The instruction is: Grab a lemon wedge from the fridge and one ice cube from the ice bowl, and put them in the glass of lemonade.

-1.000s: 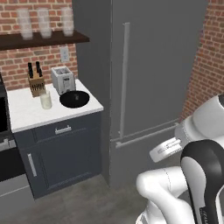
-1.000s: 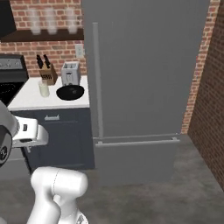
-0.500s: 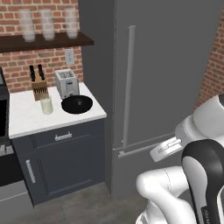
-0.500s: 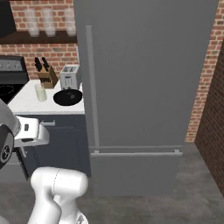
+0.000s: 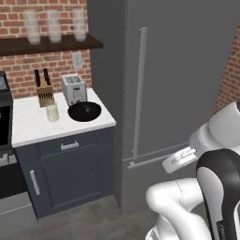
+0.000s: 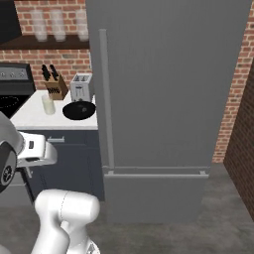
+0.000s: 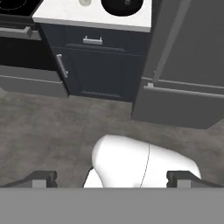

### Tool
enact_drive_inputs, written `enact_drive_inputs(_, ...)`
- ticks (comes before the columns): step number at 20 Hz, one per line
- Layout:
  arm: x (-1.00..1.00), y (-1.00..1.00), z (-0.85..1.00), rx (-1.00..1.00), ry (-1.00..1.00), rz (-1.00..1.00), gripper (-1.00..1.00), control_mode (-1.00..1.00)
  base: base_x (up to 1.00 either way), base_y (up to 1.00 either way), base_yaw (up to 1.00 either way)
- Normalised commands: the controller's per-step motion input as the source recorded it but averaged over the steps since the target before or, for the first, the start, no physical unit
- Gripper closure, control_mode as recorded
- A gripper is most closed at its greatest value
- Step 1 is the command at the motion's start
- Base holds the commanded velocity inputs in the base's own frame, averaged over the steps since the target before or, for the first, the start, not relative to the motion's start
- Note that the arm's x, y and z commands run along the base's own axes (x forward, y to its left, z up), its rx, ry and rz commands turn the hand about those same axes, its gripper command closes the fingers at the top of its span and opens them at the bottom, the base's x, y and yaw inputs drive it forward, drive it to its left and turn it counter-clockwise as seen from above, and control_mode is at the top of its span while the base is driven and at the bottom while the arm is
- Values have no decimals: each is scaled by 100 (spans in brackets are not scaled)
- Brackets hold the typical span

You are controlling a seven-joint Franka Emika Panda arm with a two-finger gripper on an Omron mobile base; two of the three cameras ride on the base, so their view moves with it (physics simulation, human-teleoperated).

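- Fridge [image 6: 163, 89] stands closed, with its long bar handle [image 6: 105, 99] on the left edge of the door; the lemon wedge should be inside, so it is hidden for now.
- Ice bowl [image 5: 85, 111] sits on the white desk [image 5: 28, 124] just beside the fridge, in front of the toaster [image 5: 74, 89].
- Glass of lemonade [image 5: 52, 112] stands on the same desk, near the bowl on its left and in front of the knife block [image 5: 44, 91].
- Tool [image 7: 111, 178] is released, its two tips far apart, and it holds nothing; it looks down at the floor before the cabinet [image 7: 98, 72].
- Whether ice cubes lie in the bowl I cannot tell; the dish is too dark and small.
- Progress, as I judge it: nothing of the task is done. The fridge door must be opened first, then the wedge goes to the glass, then one ice cube.
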Motion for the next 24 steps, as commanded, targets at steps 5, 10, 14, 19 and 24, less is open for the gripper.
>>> enact_drive_inputs(5, 25, -20, -7, 0, 0, 0, -100, -100, 0, 0, 0)
enact_drive_inputs(10, 45, -45, -12, 0, -11, 0, -100, -100, 0, 0, 0)
enact_drive_inputs(14, 87, -36, 0, 0, -13, 0, -100, -100, 0, 0, 0)
enact_drive_inputs(19, 100, -15, 0, 0, -4, 0, -100, -100, 0, 0, 0)
enact_drive_inputs(24, 100, -1, 0, 0, -4, 0, -100, -100, 0, 0, 0)
